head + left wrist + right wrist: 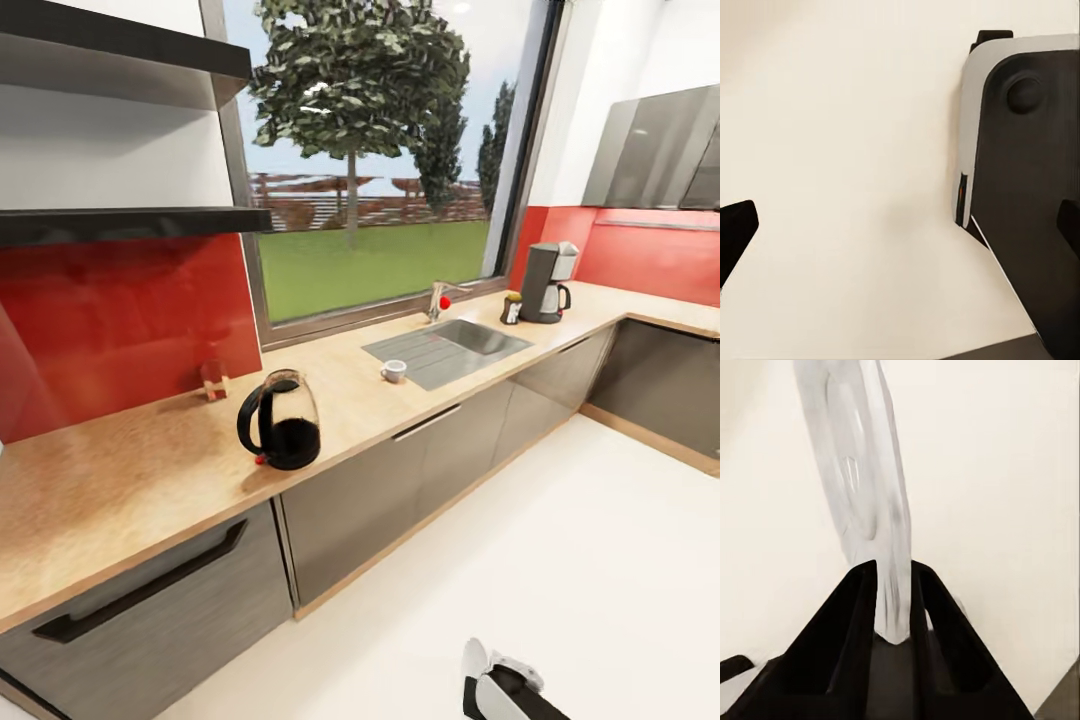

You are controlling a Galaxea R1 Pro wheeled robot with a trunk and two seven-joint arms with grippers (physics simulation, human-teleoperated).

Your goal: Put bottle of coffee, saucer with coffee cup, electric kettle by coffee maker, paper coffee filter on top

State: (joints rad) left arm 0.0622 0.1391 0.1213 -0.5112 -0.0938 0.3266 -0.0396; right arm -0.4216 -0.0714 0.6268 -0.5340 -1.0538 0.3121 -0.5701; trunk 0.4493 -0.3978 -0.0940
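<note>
Saucer [862, 487] sits clamped edge-on between my right gripper [894, 611] fingers, held over pale floor, while my left gripper [900, 225] hangs with its jaws spread wide and nothing between them. From the head camera I see the countertop [130, 480] with the electric kettle [281, 420] at about 9 o'clock near the front edge, the coffee cup [394, 371] beside the sink [447, 350] near centre, and the coffee maker [547, 283] with the bottle of coffee [512, 308] just beside it at 2 o'clock.

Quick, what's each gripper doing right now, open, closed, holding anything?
Left gripper: open, jaws wide apart, holding nothing.
Right gripper: jaws closed on the rim of the saucer.
</note>
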